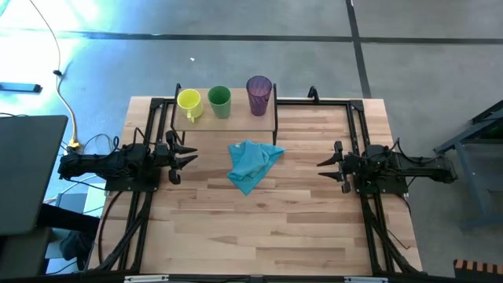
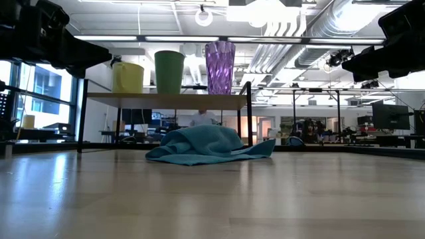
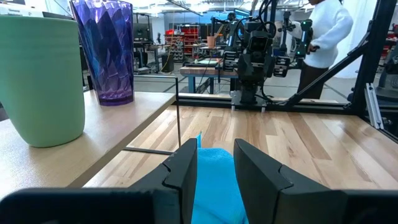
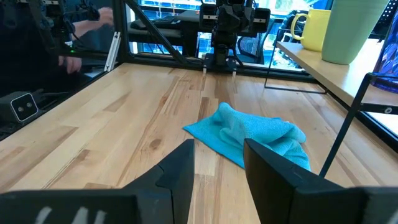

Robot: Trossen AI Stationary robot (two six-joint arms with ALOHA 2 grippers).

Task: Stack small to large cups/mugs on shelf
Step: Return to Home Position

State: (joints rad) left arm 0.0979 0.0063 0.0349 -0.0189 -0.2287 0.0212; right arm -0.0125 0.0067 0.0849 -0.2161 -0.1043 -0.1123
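Around the wooden tabletop [image 1: 259, 228] lies a grey floor [image 1: 409, 71] with dark lines [image 1: 357, 47]. Beyond the tabletop are big windows [image 2: 46, 86], and above it long lights [image 2: 265, 40] and white pipes [image 2: 345, 20], maybe air ducts.

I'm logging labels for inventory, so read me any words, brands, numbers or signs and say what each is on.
None readable.
The yellow mug, green cup, purple tumbler, shelf and blue cloth are plain.
The left gripper and right gripper, at the table's sides, show no lettering.
Screens in the room behind are too blurred.
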